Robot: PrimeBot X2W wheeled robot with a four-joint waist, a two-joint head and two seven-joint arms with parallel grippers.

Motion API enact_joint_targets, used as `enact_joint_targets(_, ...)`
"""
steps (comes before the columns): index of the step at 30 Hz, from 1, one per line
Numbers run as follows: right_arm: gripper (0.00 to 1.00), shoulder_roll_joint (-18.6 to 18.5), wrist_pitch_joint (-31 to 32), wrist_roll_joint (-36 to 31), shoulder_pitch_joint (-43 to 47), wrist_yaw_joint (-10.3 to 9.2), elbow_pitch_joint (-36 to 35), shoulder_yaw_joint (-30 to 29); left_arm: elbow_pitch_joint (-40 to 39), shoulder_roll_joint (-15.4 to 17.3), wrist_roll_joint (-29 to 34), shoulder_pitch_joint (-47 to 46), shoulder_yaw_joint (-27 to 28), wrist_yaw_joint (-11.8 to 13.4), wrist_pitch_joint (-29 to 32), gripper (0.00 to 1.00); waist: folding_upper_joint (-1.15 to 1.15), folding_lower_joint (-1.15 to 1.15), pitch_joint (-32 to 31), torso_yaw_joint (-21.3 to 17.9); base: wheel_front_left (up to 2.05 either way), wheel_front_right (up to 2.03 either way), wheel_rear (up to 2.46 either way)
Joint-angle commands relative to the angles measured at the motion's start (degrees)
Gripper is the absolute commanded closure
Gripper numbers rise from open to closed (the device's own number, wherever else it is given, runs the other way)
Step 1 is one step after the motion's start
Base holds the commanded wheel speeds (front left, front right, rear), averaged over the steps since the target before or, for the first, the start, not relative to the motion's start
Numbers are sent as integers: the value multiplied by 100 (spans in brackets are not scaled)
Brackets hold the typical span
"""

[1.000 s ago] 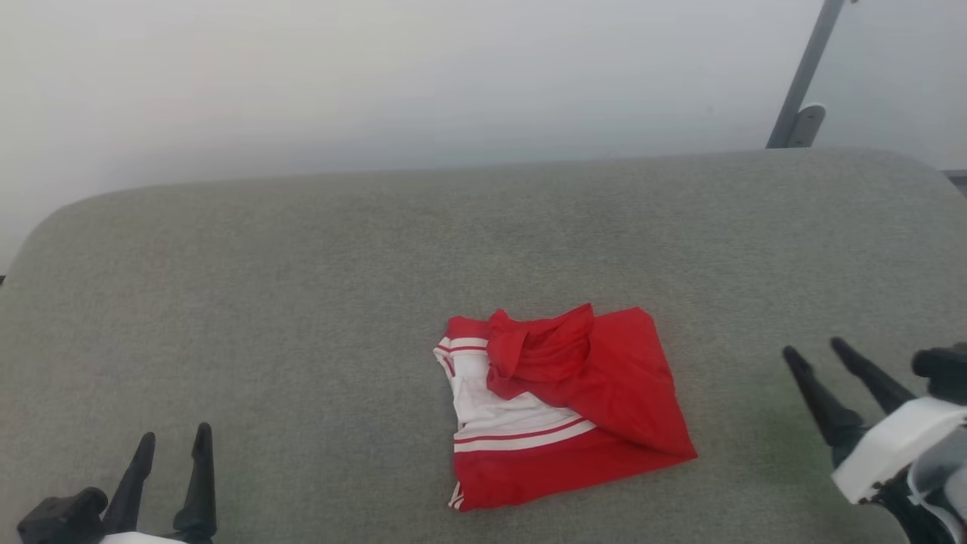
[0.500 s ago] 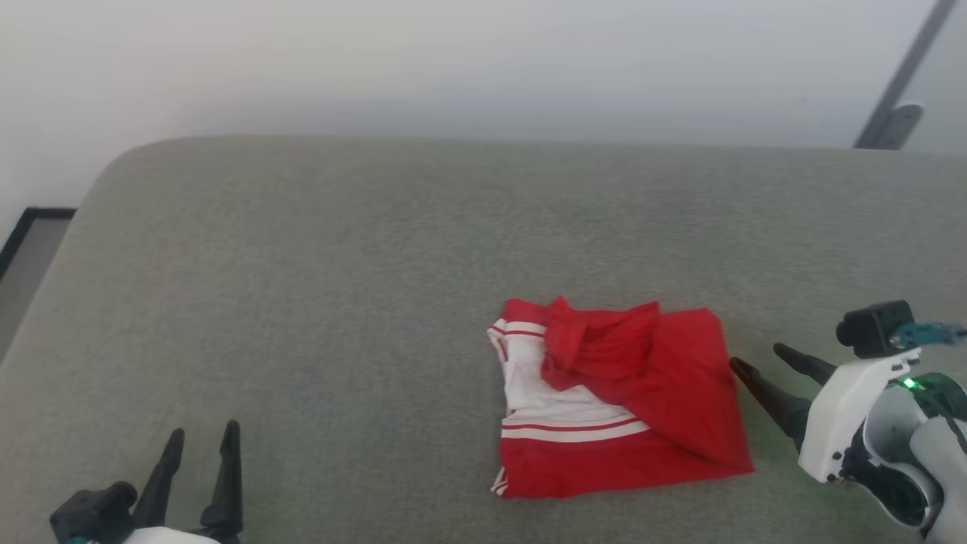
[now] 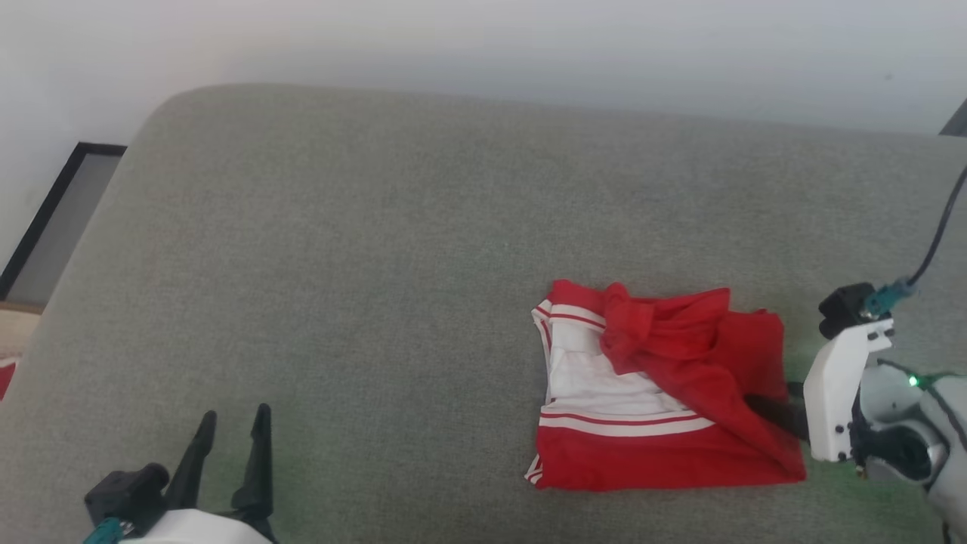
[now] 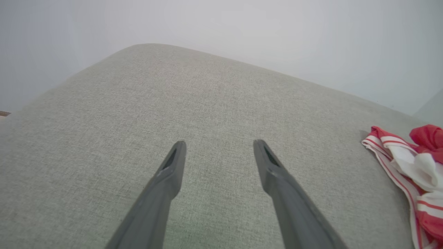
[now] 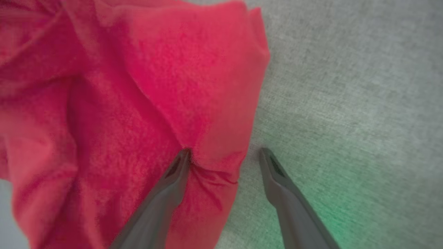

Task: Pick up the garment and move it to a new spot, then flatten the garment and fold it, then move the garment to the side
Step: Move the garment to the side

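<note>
at the far left of the head view we see a dark-framed panel (image 3: pixel 64 219) standing low against the pale wall (image 3: pixel 453 38). next comes our left gripper (image 3: pixel 236 412) at the lower left. its two dark fingers are spread wide with nothing between them, over bare grey fabric and well apart from the garment. in the left wrist view the same gripper (image 4: pixel 218 143) points across the broad grey cushion (image 4: pixel 207 90); its tips do not touch the fabric.

right of centre lies the garment (image 3: pixel 665 393), folded into a rough rectangle on the cushion (image 3: pixel 378 227). it is red, with a white panel on its left half and white-striped trim down the left edge and across the lower part. a bunched red fold sits on top. its striped edge also shows at the right of the left wrist view (image 4: pixel 412 173).

at the garment's right edge we find our right gripper (image 3: pixel 770 399), reaching in from the right. behind it are a white wrist housing (image 3: pixel 838 393), a small green light (image 3: pixel 914 381) and a dark cable (image 3: pixel 937 234) rising upward. in the right wrist view this gripper (image 5: pixel 225 152) has its jaws wide. one finger (image 5: pixel 166 193) presses into the red cloth (image 5: pixel 138 86) and puckers it. the other (image 5: pixel 283 186) lies on bare grey fabric just beside the hem, so the garment's edge sits between them, unpinched.
</note>
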Motion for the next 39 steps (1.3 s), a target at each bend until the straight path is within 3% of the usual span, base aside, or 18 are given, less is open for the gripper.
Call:
enact_joint_targets(1, 0, 142, 241, 22, 72, -2, 127, 132, 18, -52, 77, -111, -8, -31, -26, 0, 0, 0, 82, 54, 0, 0, 0)
enact_joint_targets(7, 0, 424, 811, 179, 24, -2, 291, 116, 89, -165, 166, -282, -67, -50, -26, 0, 0, 0, 222, 106, 0, 0, 0)
enact_joint_targets(11, 1, 415, 1041, 219, -7, -1, 124, 96, 112, -177, 225, -394, -82, -73, -26, 0, 0, 0, 274, 83, 0, 0, 0)
enact_joint_targets(12, 74, 379, 1050, 220, -31, 1, 15, 91, 102, -180, 240, -408, -87, -77, -26, 0, 0, 0, 287, 71, 0, 0, 0)
enact_joint_targets(13, 100, 329, 1079, 233, -46, 0, -64, 66, 90, -185, 241, -433, -83, -76, -26, 0, 0, 0, 300, 56, 0, 0, 0)
enact_joint_targets(27, 100, -389, 1043, 287, -391, -2, -966, -518, 13, -135, 351, -898, -285, -97, -26, 0, 0, 0, 485, -237, 0, 0, 0)
enact_joint_targets(39, 100, -1165, 886, 94, -979, -2, -1266, -936, 150, -126, 448, -1766, -819, -111, -26, 0, 0, 0, 980, -787, 0, 0, 0)
